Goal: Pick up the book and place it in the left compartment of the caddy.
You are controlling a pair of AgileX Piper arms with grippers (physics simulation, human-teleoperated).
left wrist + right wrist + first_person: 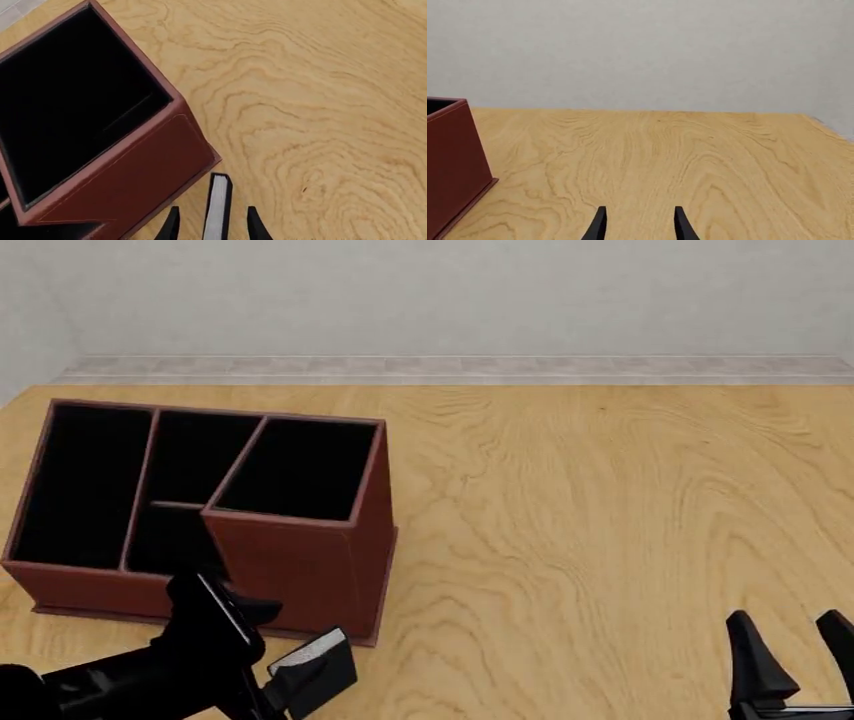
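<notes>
The left pincer point(212, 225) is open around the book point(217, 205) — thin, black-covered, white page edge showing — just in front of the caddy point(300, 570), a smooth reddish-brown box with black-lined slots. The right pincer point(795, 650) hangs parted, empty, over the wood-grained bench point(601, 520).

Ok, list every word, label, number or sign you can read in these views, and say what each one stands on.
None: no readable text in any view.
The book, between the fingers of the left pincer, shows only a plain black cover and a white page edge.
The caddy has plain reddish-brown walls and a black lining.
The table shows only wood grain.
</notes>
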